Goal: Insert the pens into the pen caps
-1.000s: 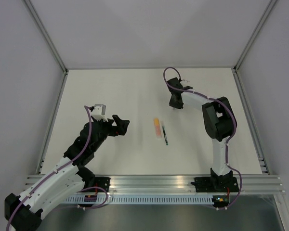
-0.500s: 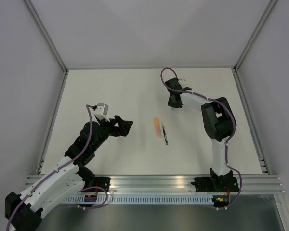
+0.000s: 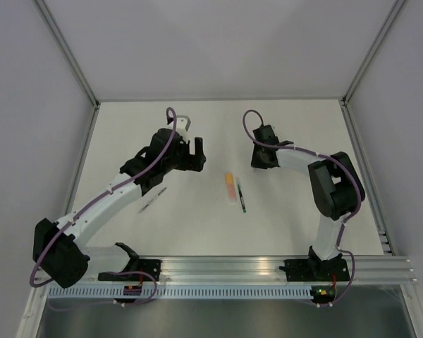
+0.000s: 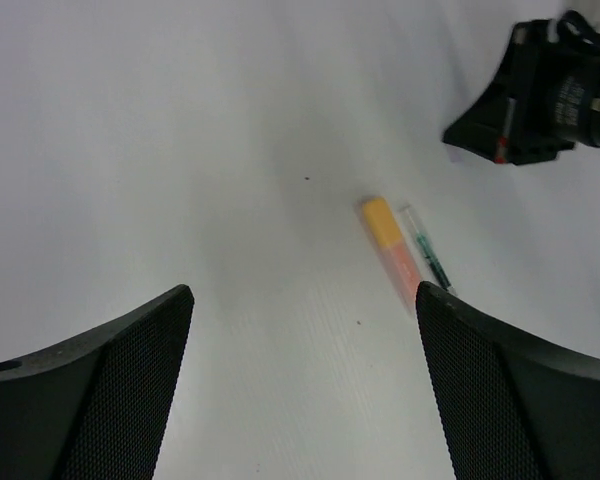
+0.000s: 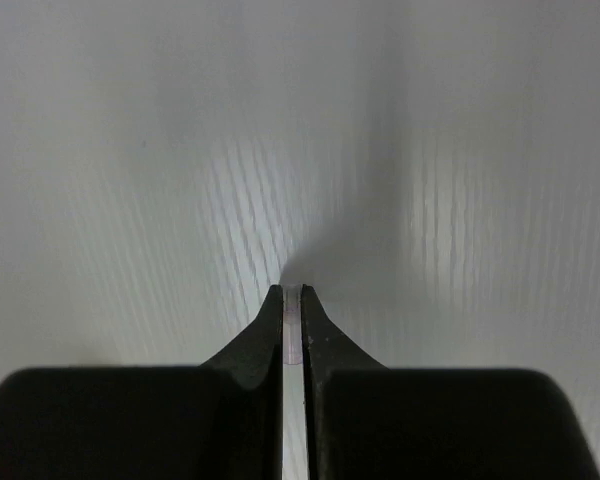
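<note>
White surface, grey walls: pens lie waiting between two pincers

Near the middle of the top view, the orange-pink pen (image 3: pixel 230 186) and the dark green pen (image 3: pixel 241 198) are seen side by side, just apart, with the pale pen (image 3: pixel 153 200) well away at centre-left. The left pincer (image 4: pixel 302 300) is spread wide and empty, to the upper left of the pair. The right pincer (image 5: pixel 292 300), to their upper right, is closed to a sliver; whether the pale strip between its fingers is a held thing cannot be told. The pens are judged light, stiff and apt to roll, so a grip across mid-barrel is advised. No separate cap can be made out.
</note>
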Motion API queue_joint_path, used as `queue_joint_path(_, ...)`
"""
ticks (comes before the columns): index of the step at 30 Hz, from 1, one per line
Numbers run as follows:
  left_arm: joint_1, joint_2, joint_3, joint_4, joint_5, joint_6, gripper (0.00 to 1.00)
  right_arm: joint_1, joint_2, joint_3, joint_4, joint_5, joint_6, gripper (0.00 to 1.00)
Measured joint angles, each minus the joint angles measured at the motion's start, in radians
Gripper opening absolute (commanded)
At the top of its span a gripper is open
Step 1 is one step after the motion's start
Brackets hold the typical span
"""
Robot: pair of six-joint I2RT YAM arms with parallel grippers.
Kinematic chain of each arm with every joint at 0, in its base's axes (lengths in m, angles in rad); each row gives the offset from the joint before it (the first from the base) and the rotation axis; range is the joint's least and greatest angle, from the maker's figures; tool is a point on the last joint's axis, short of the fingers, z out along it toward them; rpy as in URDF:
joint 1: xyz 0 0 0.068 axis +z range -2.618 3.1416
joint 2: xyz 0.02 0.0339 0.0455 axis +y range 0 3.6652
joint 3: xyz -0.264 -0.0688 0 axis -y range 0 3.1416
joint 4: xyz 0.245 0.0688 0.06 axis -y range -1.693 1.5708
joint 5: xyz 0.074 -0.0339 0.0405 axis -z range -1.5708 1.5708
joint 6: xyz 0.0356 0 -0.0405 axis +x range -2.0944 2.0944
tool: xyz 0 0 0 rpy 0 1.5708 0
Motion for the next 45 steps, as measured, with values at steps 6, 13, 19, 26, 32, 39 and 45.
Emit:
queue_joint_path(6, 0.037, 0.167, 0.206, -0.267, -0.086, 0.169, 0.85, 0.002, -0.231, -0.238, 0.053, -0.164, 0.018, 0.0)
queue_joint_path(13, 0.261, 0.199, 0.091, -0.451, -0.034, 0.315, 0.82, 0.002, -0.389, -0.366, 0.187, -0.282, 0.092, 0.0)
queue_joint_path(19, 0.287, 0.176, 0.031, -0.492, -0.03, 0.387, 0.79, 0.002, -0.441, -0.394, 0.26, -0.335, 0.134, 0.0)
queue_joint_path(26, 0.287, 0.255, -0.014, -0.48, -0.039, 0.476, 0.65, 0.002, -0.52, -0.422, 0.289, -0.348, 0.144, 0.0)
queue_joint_path(32, 0.288, 0.365, -0.024, -0.448, -0.05, 0.511, 0.61, 0.002, -0.57, -0.43, 0.295, -0.347, 0.145, 0.0)
queue_joint_path(39, 0.299, 0.45, -0.023, -0.434, -0.044, 0.532, 0.57, 0.002, -0.571, -0.435, 0.3, -0.347, 0.15, 0.0)
queue_joint_path(45, 0.299, 0.485, 0.007, -0.458, -0.011, 0.542, 0.37, 0.002, -0.572, -0.435, 0.3, -0.347, 0.15, 0.0)
